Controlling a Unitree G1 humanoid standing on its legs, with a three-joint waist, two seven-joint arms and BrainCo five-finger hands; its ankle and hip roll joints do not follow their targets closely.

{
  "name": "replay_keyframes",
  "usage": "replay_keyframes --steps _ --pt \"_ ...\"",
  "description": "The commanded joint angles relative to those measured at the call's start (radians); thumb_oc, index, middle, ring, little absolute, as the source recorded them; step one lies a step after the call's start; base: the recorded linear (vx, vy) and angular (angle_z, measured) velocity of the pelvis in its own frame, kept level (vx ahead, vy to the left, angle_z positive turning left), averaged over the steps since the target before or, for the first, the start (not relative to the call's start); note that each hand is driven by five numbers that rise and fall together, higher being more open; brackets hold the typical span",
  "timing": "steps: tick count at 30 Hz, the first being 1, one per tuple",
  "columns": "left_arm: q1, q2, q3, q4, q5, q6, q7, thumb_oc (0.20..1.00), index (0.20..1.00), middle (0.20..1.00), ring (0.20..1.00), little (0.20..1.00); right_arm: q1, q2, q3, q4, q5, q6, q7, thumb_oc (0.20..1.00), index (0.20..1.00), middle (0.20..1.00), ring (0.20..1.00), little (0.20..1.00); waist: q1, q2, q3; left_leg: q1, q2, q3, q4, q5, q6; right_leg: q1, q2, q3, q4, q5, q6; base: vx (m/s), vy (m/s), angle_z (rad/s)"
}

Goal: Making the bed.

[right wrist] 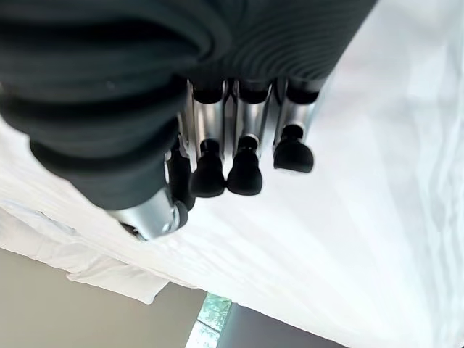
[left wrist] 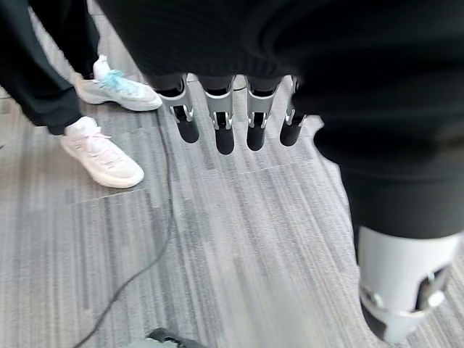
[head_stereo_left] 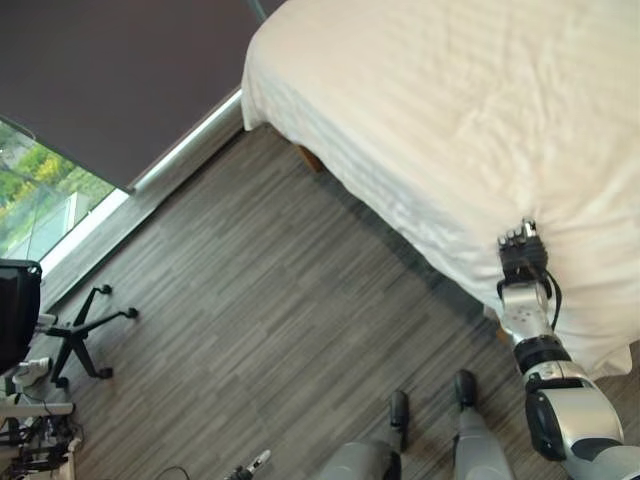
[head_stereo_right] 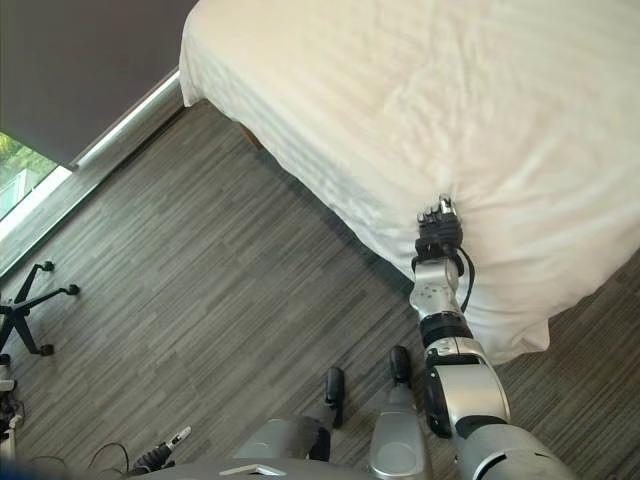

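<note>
Bedsheet (head_stereo_left: pixel 450 110): cream-white, faint woven stripes. Floor (head_stereo_left: pixel 260 330): grey wood-grain planks, streaked light and dark. Roller blind (head_stereo_left: pixel 110 70), far left: dark charcoal, plain. Office chair base (head_stereo_left: pixel 85 335), near left: black. Right hand (head_stereo_right: pixel 438 228): dark ribbed cover, silver fingers, dark tips. Left hand (left wrist: pixel 239 94): same colouring. Person's shoes (left wrist: pixel 101 156): white, pale blue laces on one; trousers black.

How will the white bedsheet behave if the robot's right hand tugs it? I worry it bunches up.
The bedsheet drapes over the bed's edge and puckers by the right hand, so it is probably floppy. A tug would likely drag folds along rather than slide it flat.
</note>
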Motion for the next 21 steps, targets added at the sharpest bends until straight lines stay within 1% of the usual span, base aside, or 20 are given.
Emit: replay_keyframes --steps 1,2,3,4,5,7,8,9,10,11,12,13,14,15,19,20,21 --pt "-0.044 0.052 -0.035 0.048 -0.045 -0.005 -0.007 1.0 1.0 1.0 1.0 1.0 -0.014 -0.118 -0.019 0.037 -0.1 0.01 -0.06 0.2 0.2 0.2 0.2 0.2 -0.018 -0.029 0.022 -0.009 0.012 0.023 0.01 -0.001 -0.058 -0.001 -0.094 0.028 0.02 -0.094 0.037 0.01 0.035 -0.11" --pt "-0.045 0.051 -0.036 0.048 -0.045 -0.005 -0.007 1.0 1.0 1.0 1.0 1.0 -0.014 -0.119 -0.019 0.036 -0.1 0.011 -0.061 0.2 0.2 0.2 0.2 0.2 -0.016 -0.028 0.02 -0.014 0.011 0.025 0.01 0.003 -0.057 -0.006 -0.095 0.03 0.018 -0.087 0.037 0.03 0.047 -0.06" --pt "-0.037 0.044 -0.032 0.051 -0.039 -0.002 -0.01 1.0 1.0 1.0 1.0 1.0 0.026 -0.148 -0.031 0.004 -0.121 0.016 -0.055 0.2 0.2 0.2 0.2 0.2 -0.035 -0.02 0.025 -0.014 0.012 0.041 0.01 -0.001 -0.055 -0.016 -0.092 0.047 0.018 -0.085 0.038 0.01 0.034 -0.27" --pt "-0.031 0.042 -0.03 0.05 -0.035 -0.003 -0.012 1.0 1.0 1.0 1.0 1.0 0.049 -0.161 -0.037 -0.02 -0.134 0.013 -0.053 0.2 0.2 0.2 0.2 0.2 -0.045 -0.018 0.028 -0.01 0.011 0.05 0.01 -0.003 -0.053 -0.017 -0.091 0.056 0.019 -0.085 0.039 0.03 0.059 -0.36" --pt "-0.021 0.038 -0.021 0.05 -0.028 0.0 -0.02 1.0 1.0 1.0 1.0 1.0 0.11 -0.183 -0.054 -0.089 -0.151 0.008 -0.041 0.2 0.2 0.2 0.2 0.2 -0.071 -0.015 0.034 -0.005 0.009 0.066 0.01 -0.01 -0.049 -0.02 -0.09 0.069 0.02 -0.084 0.039 0.02 0.044 -0.42" --pt "-0.012 0.036 -0.012 0.046 -0.017 -0.003 -0.029 1.0 1.0 1.0 1.0 1.0 0.173 -0.207 -0.077 -0.179 -0.18 -0.002 -0.035 0.2 0.2 0.2 0.2 0.2 -0.098 -0.015 0.034 0.002 0.007 0.082 0.01 -0.017 -0.046 -0.023 -0.09 0.082 0.021 -0.083 0.04 0.01 0.025 -0.14" --pt "-0.01 0.036 -0.013 0.046 -0.017 -0.003 -0.029 1.0 1.0 1.0 1.0 1.0 0.176 -0.206 -0.078 -0.182 -0.182 -0.002 -0.036 0.2 0.2 0.2 0.2 0.2 -0.098 -0.015 0.033 0.003 0.007 0.082 0.01 -0.017 -0.046 -0.022 -0.09 0.083 0.021 -0.083 0.04 0.0 0.028 -0.15" --pt "-0.005 0.031 -0.001 0.041 -0.014 -0.002 -0.035 1.0 1.0 1.0 1.0 1.0 0.235 -0.228 -0.11 -0.244 -0.215 -0.011 -0.036 0.2 0.2 0.2 0.2 0.2 -0.127 -0.015 0.035 0.01 0.006 0.097 0.01 -0.024 -0.042 -0.025 -0.09 0.095 0.022 -0.084 0.04 0.01 0.03 -0.27" --pt "-0.003 0.029 0.004 0.036 -0.009 -0.003 -0.038 1.0 1.0 1.0 1.0 1.0 0.259 -0.238 -0.127 -0.264 -0.232 -0.012 -0.039 0.2 0.2 0.2 0.2 0.2 -0.138 -0.016 0.034 0.014 0.005 0.102 0.01 -0.027 -0.04 -0.025 -0.09 0.101 0.023 -0.084 0.041 0.01 0.027 -0.24" --pt "-0.003 0.027 0.009 0.035 -0.008 -0.005 -0.039 1.0 1.0 1.0 1.0 1.0 0.279 -0.243 -0.138 -0.272 -0.243 -0.014 -0.04 0.2 0.2 0.2 0.2 0.2 -0.145 -0.016 0.033 0.018 0.005 0.108 0.01 -0.031 -0.038 -0.025 -0.089 0.105 0.023 -0.084 0.041 0.0 0.003 -0.17" --pt "-0.002 0.028 0.008 0.035 -0.008 -0.005 -0.039 1.0 1.0 1.0 1.0 1.0 0.281 -0.243 -0.139 -0.274 -0.243 -0.013 -0.04 0.2 0.2 0.2 0.2 0.2 -0.144 -0.017 0.033 0.019 0.005 0.109 0.01 -0.031 -0.038 -0.024 -0.089 0.106 0.023 -0.085 0.041 0.0 0.016 -0.18" --pt "-0.005 0.028 0.018 0.034 -0.003 -0.005 -0.045 1.0 1.0 1.0 1.0 1.0 0.32 -0.262 -0.168 -0.284 -0.264 -0.008 -0.04 0.2 0.2 0.2 0.2 0.2 -0.165 -0.018 0.03 0.028 0.004 0.125 0.01 -0.039 -0.034 -0.026 -0.088 0.119 0.022 -0.084 0.042 0.0 0.018 -0.23" --pt "-0.005 0.028 0.018 0.034 -0.003 -0.005 -0.045 1.0 1.0 1.0 1.0 1.0 0.32 -0.262 -0.168 -0.284 -0.264 -0.008 -0.04 0.2 0.2 0.2 0.2 0.2 -0.164 -0.018 0.03 0.028 0.004 0.126 0.01 -0.039 -0.034 -0.026 -0.088 0.119 0.023 -0.084 0.042 0.0 0.015 -0.42" --pt "-0.007 0.031 0.026 0.035 0.0 -0.006 -0.05 1.0 1.0 1.0 1.0 1.0 0.346 -0.281 -0.195 -0.265 -0.272 0.001 -0.04 0.2 0.2 0.2 0.2 0.2 -0.184 -0.021 0.024 0.034 0.004 0.14 0.01 -0.046 -0.031 -0.029 -0.087 0.129 0.021 -0.082 0.043 -0.01 0.002 -0.36" --pt "-0.013 0.034 0.04 0.043 -0.004 -0.004 -0.061 1.0 1.0 1.0 1.0 1.0 0.389 -0.327 -0.241 -0.193 -0.301 0.032 -0.043 0.2 0.2 0.2 0.2 0.2 -0.207 -0.026 0.005 0.041 0.004 0.163 0.01 -0.054 -0.028 -0.035 -0.086 0.146 0.021 -0.079 0.045 -0.03 0.006 -0.18" --pt "-0.013 0.038 0.044 0.044 -0.008 -0.002 -0.064 1.0 1.0 1.0 1.0 1.0 0.397 -0.346 -0.249 -0.178 -0.31 0.042 -0.042 0.2 0.2 0.2 0.2 0.2 -0.209 -0.028 0.001 0.042 0.005 0.168 0.01 -0.055 -0.027 -0.037 -0.085 0.152 0.021 -0.078 0.046 -0.02 0.001 -0.26" --pt "-0.013 0.038 0.044 0.044 -0.008 -0.002 -0.064 1.0 1.0 1.0 1.0 1.0 0.396 -0.346 -0.249 -0.178 -0.31 0.042 -0.042 0.2 0.2 0.2 0.2 0.2 -0.208 -0.028 0.001 0.042 0.005 0.169 0.01 -0.055 -0.027 -0.038 -0.085 0.152 0.021 -0.078 0.046 -0.02 0.003 -0.25"
